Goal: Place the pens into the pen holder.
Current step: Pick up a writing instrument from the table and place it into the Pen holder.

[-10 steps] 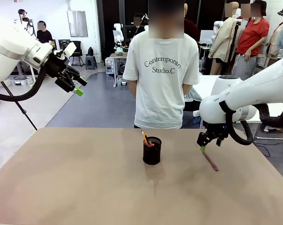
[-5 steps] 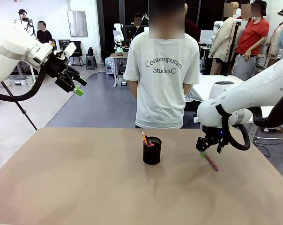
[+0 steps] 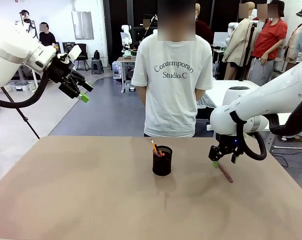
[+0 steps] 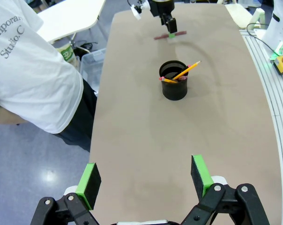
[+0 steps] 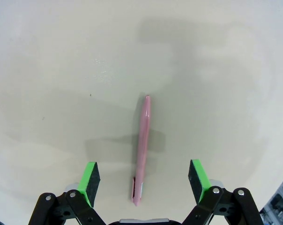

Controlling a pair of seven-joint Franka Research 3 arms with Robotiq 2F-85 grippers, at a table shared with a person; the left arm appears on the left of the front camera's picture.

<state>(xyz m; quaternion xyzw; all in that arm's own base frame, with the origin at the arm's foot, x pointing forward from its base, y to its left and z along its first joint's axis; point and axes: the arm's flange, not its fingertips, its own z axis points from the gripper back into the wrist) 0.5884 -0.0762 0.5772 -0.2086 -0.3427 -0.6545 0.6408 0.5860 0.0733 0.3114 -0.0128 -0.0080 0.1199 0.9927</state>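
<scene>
The black mesh pen holder (image 3: 162, 160) stands mid-table with the yellow-orange pen (image 3: 154, 147) and another yellow one with a pink end leaning inside it. The holder (image 4: 174, 86) also appears in the left wrist view. The dull maroon pen (image 5: 142, 149) lies flat on the table to the holder's right (image 3: 224, 172). My right gripper (image 3: 215, 163) hovers open just above this pen, its green pads (image 5: 90, 176) straddling it without touching. My left gripper (image 3: 84, 92) is raised high at the left, open and empty.
A person in a white T-shirt (image 3: 172, 75) stands at the far edge of the brown table (image 3: 91, 195), hands behind the back. The table's near edge borders a metal rail (image 4: 277, 103).
The right gripper came down over the maroon pen a second ago, then held still. The left arm has not moved.
</scene>
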